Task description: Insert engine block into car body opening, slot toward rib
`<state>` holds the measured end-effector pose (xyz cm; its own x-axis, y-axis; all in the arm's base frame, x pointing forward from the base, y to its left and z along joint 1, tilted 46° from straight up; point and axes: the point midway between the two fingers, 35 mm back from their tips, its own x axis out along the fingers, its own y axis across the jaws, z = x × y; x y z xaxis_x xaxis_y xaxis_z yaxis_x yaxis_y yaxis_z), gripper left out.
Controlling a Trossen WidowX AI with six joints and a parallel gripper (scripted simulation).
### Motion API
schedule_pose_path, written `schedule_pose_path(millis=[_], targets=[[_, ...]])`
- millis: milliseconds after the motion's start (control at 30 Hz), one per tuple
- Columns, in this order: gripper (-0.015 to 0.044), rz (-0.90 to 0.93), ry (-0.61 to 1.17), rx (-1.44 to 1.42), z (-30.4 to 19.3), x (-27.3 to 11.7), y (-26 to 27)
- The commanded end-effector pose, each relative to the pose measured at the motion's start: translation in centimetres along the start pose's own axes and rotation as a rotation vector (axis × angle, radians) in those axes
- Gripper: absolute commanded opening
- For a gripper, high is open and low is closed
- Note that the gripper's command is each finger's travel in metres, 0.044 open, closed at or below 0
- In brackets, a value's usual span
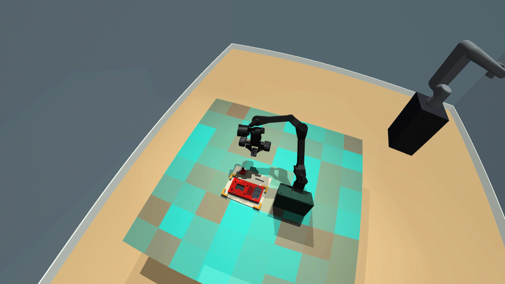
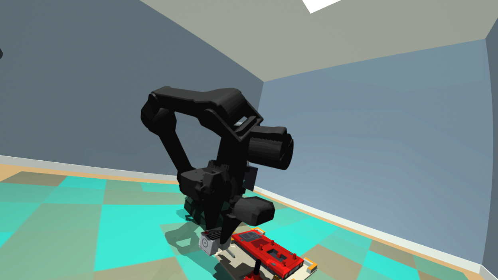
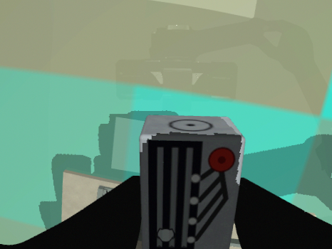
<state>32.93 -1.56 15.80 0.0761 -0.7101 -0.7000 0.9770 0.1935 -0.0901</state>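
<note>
My gripper (image 1: pixel 253 151) (image 2: pixel 216 235) (image 3: pixel 188 187) is shut on the grey engine block (image 2: pixel 208 245) (image 3: pixel 171 192). It holds the block up in the air, beyond the board's edge on the side of the lever. The block's top shows black stripes and a red disc, and a ringed circle marks one end face. I cannot tell which side has the slot. The red car body (image 1: pixel 247 192) (image 2: pixel 244 243) lies on the board, with its dark rectangular opening (image 1: pixel 240 187) (image 2: pixel 275 256) uncovered. Small red posts stand around the opening.
The cream board (image 1: pixel 263 180) (image 2: pixel 240 256) has orange corner brackets around the car. A red piece with a black lever (image 1: pixel 242 172) (image 2: pixel 256 267) stands near it. My green base box (image 1: pixel 293 199) is beside the board. A grey arm on a black box (image 1: pixel 416 127) stands farther off.
</note>
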Motion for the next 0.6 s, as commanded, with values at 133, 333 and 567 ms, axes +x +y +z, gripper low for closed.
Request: schedule_pose_path(millis=[133,333,567], targets=[[0.0,-0.005,-0.003,0.003,0.0,-2.5,-0.4],[0.0,-0.005,-0.001,-0.066,-1.0,-2.2,0.1],[0.0,-0.004,0.004,-0.202,-3.0,-1.6,1.1]])
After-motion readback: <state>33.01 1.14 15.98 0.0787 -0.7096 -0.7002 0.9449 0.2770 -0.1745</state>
